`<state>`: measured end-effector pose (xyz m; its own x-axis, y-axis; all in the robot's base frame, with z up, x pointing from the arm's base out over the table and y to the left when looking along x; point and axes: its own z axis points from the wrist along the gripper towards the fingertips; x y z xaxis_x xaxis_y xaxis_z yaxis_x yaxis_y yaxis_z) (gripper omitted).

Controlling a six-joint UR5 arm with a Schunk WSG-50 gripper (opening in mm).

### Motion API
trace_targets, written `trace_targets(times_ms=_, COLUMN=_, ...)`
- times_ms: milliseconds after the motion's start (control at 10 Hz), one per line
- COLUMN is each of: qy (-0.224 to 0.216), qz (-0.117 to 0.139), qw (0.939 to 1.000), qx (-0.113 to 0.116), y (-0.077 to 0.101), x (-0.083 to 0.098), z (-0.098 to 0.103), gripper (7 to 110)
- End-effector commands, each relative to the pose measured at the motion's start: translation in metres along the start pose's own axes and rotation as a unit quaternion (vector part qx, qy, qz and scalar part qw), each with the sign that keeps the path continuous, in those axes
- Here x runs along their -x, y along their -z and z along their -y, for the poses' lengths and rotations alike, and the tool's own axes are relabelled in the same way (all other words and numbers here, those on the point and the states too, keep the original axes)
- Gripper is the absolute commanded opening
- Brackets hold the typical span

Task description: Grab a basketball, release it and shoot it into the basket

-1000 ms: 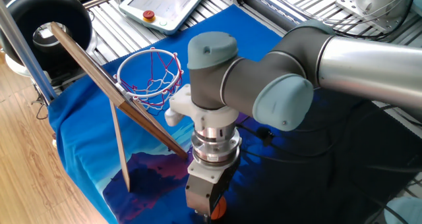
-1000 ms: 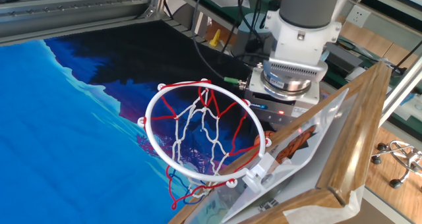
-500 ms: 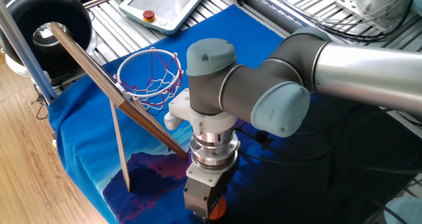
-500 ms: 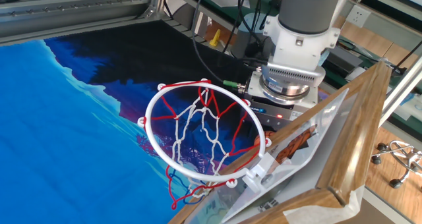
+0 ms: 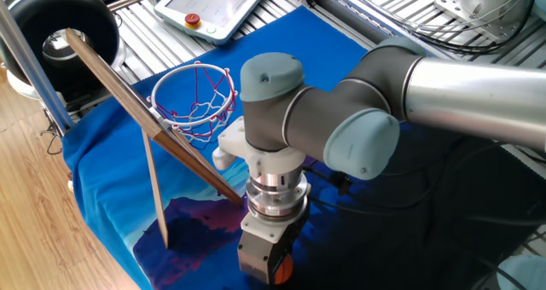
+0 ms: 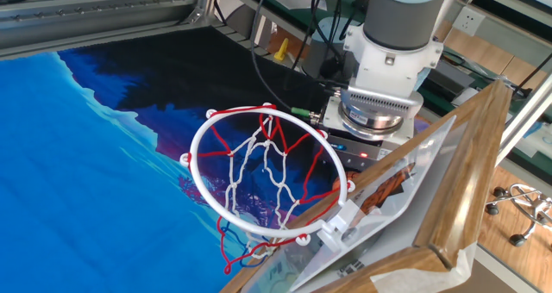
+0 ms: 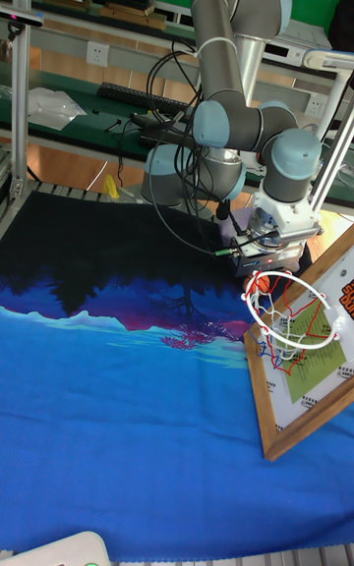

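In one fixed view my gripper (image 5: 269,275) points straight down at the blue cloth, at the frame's bottom edge. The orange basketball (image 5: 282,267) peeks out at its tip on the right side. The fingers are cut off by the frame edge, so their state does not show. The basket (image 5: 194,98), a white ring with red-and-white net on a slanted wooden backboard (image 5: 128,98), stands up and to the left of the gripper. In the other fixed view the basket (image 6: 263,177) fills the front and the gripper body (image 6: 373,142) sits behind it, its fingers hidden. In the tall fixed view the gripper shows just above the basket (image 7: 291,312).
A big black tub (image 5: 60,21) stands at the back left. A white teach pendant (image 5: 217,4) with a red button (image 5: 194,20) lies behind the basket. A thin wooden strut (image 5: 155,192) props the backboard. Cables (image 7: 187,222) trail over the dark cloth behind the arm.
The wrist and gripper have shifted slightly down and to the left over the ball. The basket has not moved.
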<state>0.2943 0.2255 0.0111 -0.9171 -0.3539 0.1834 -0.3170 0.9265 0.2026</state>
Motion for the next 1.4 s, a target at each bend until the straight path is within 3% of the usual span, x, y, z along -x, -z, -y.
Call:
trace_targets(times_ms=0, qy=-0.007, qz=0.003, qw=1.0, qx=0.003, y=-0.001, x=0.003, z=0.0, gripper=66)
trace_targets(times_ms=100, qy=-0.011, qz=0.003, qw=0.9999, qx=0.002, y=-0.001, x=0.003, z=0.0, gripper=66)
trace_targets(times_ms=200, qy=-0.013, qz=0.004, qw=0.9999, qx=0.0, y=-0.001, x=0.003, z=0.001, gripper=44)
trace_targets(times_ms=500, qy=-0.02, qz=0.012, qw=0.9997, qx=-0.012, y=0.0, x=0.009, z=0.005, gripper=44)
trace_targets(times_ms=600, qy=-0.034, qz=0.006, qw=0.9992, qx=-0.021, y=0.001, x=0.006, z=0.006, gripper=22)
trace_targets(times_ms=700, qy=-0.043, qz=0.001, qw=0.9987, qx=-0.029, y=0.005, x=0.005, z=0.004, gripper=22)
trace_targets(times_ms=800, qy=-0.045, qz=0.0, qw=0.9986, qx=-0.029, y=0.011, x=0.006, z=0.0, gripper=7)
trace_targets(times_ms=1000, qy=-0.042, qz=0.0, qw=0.999, qx=-0.015, y=0.02, x=0.008, z=-0.008, gripper=7)
trace_targets(times_ms=1300, qy=-0.029, qz=-0.002, qw=0.9995, qx=-0.015, y=0.039, x=0.007, z=-0.001, gripper=7)
